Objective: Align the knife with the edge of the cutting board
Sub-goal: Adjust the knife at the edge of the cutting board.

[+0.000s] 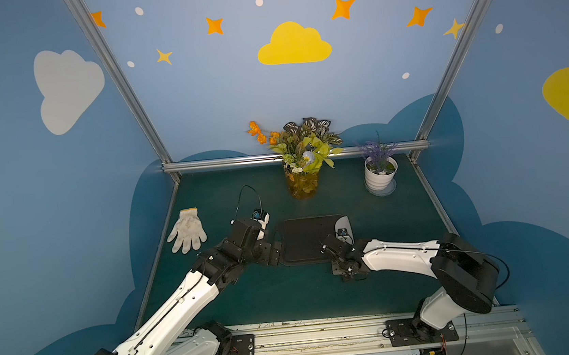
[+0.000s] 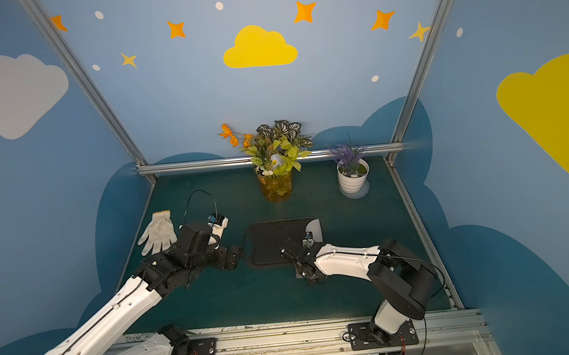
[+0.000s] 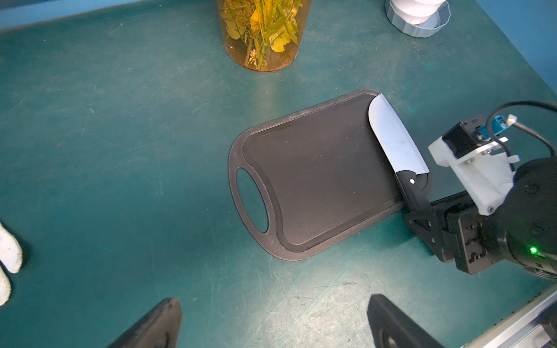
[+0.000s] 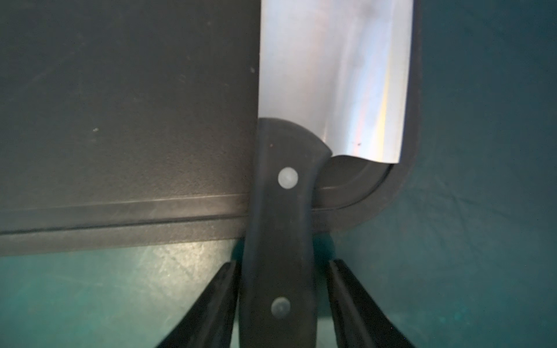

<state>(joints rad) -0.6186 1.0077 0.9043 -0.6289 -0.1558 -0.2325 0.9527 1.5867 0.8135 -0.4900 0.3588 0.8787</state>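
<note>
On the green table (image 1: 251, 295), as I read it from my remote station:

1. Cutting board (image 1: 300, 241) (image 3: 316, 180): black with a grooved rim, lying flat near the table's middle. Its oval handle slot faces the left arm.
2. Knife (image 3: 391, 138) (image 4: 331, 75): a cleaver, lying flat on the board at the end opposite the slot. The blade runs alongside that short end's rim. The black riveted handle sticks out past the board's near long edge, over the table.
3. Right gripper (image 4: 283, 271): low at the overhanging handle, with fingers (image 4: 211, 301) on either side of it, slightly spread. I see a sliver of table between one finger and the handle, so I list it as not pinching.
4. Left gripper (image 3: 274, 301): hovers just off the slot end, spread wide, with nothing between its fingers.
5. White work glove (image 1: 186, 230): flat on the table, well apart from the board, on the left arm's side.
6. Amber glass vase of artificial flowers (image 1: 303, 180): toward the back, behind the board.
7. White ribbed pot of lavender (image 1: 380, 172): back right, on a saucer.
</note>
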